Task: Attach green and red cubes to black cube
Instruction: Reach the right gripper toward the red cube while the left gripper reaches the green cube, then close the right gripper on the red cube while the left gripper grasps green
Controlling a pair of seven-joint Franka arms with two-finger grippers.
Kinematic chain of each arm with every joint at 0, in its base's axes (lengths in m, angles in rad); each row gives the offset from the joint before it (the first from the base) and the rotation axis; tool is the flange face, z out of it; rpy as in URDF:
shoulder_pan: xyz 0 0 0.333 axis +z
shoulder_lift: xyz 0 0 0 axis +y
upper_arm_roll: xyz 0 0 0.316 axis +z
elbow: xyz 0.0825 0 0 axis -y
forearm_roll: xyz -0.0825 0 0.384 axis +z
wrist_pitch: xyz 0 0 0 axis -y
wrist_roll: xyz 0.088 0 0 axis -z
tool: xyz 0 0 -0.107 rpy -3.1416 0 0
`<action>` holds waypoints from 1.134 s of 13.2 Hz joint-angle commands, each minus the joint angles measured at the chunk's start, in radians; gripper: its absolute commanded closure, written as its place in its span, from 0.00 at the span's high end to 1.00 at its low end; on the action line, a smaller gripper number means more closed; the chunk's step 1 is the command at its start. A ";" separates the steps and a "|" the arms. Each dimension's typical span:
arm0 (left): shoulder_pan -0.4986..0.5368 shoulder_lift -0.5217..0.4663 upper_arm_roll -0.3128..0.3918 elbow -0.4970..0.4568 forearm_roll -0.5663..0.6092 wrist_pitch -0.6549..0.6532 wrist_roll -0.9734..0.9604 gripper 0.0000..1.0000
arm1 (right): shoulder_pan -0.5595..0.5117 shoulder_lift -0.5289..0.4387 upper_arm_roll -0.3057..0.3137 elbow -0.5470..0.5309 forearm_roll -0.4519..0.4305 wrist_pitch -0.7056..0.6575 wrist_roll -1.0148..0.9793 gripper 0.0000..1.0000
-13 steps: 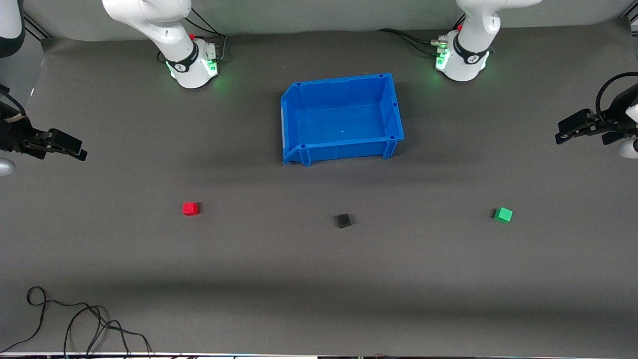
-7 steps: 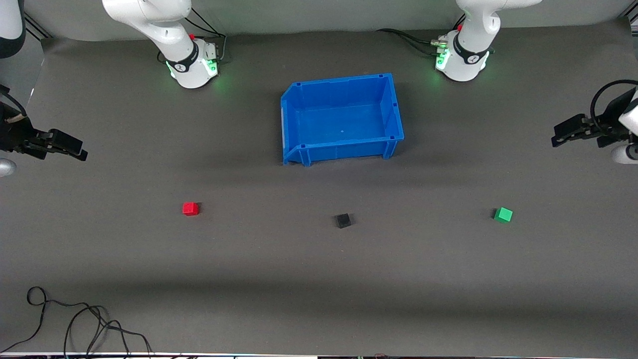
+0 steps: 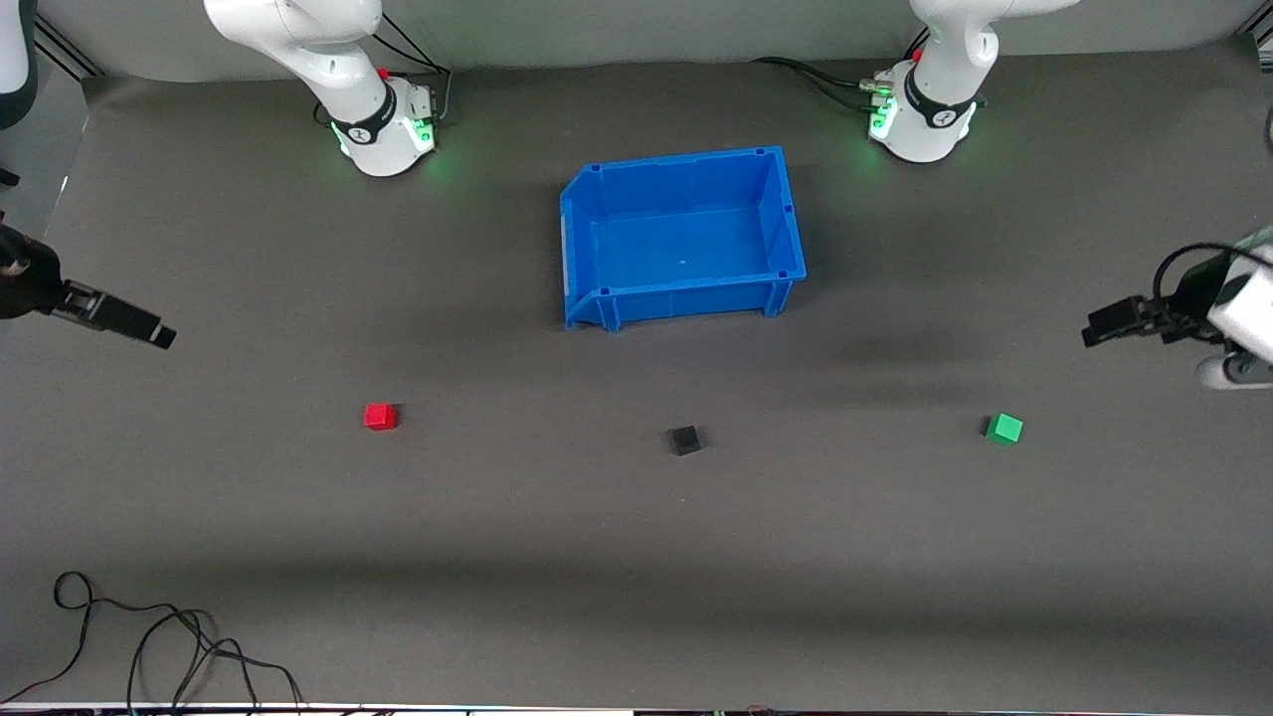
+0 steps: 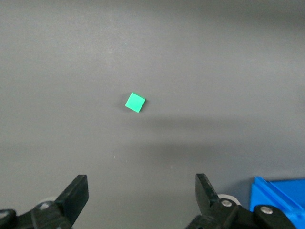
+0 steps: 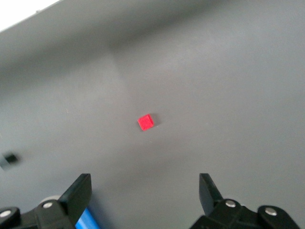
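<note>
The red cube (image 3: 380, 417) lies on the grey mat toward the right arm's end and shows in the right wrist view (image 5: 146, 122). The black cube (image 3: 684, 440) lies mid-table, nearer the front camera than the blue bin, and shows small in the right wrist view (image 5: 9, 158). The green cube (image 3: 1004, 429) lies toward the left arm's end and shows in the left wrist view (image 4: 135, 102). My right gripper (image 3: 157, 336) (image 5: 143, 191) is open and empty, up in the air at the mat's edge. My left gripper (image 3: 1094, 334) (image 4: 141, 193) is open and empty, over the mat near the green cube.
An empty blue bin (image 3: 786, 214) stands mid-table between the arm bases; its corner shows in the left wrist view (image 4: 279, 193). A loose black cable (image 3: 149, 646) lies at the front corner at the right arm's end.
My left gripper has moved toward the green cube and lower in the front view. My right gripper has shifted slightly nearer the red cube. The cubes have not moved.
</note>
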 commanded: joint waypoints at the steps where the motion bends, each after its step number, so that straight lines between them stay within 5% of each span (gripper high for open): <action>1: -0.009 0.025 -0.007 -0.094 0.058 0.151 0.005 1.00 | 0.003 0.059 -0.004 0.072 0.020 -0.014 0.315 1.00; 5: -0.007 0.149 -0.008 -0.116 0.063 0.279 0.012 1.00 | 0.003 0.098 -0.001 0.074 0.047 -0.014 0.783 1.00; 9: -0.016 0.278 -0.008 -0.111 0.070 0.397 0.026 1.00 | 0.006 0.163 -0.004 0.066 0.124 0.005 1.025 1.00; 13: -0.023 0.413 -0.008 -0.119 0.097 0.524 0.028 0.91 | 0.011 0.223 -0.002 0.045 0.175 0.054 1.069 1.00; 15: -0.021 0.444 -0.008 -0.120 0.122 0.535 0.029 0.88 | 0.011 0.233 0.001 -0.054 0.183 0.159 1.063 1.00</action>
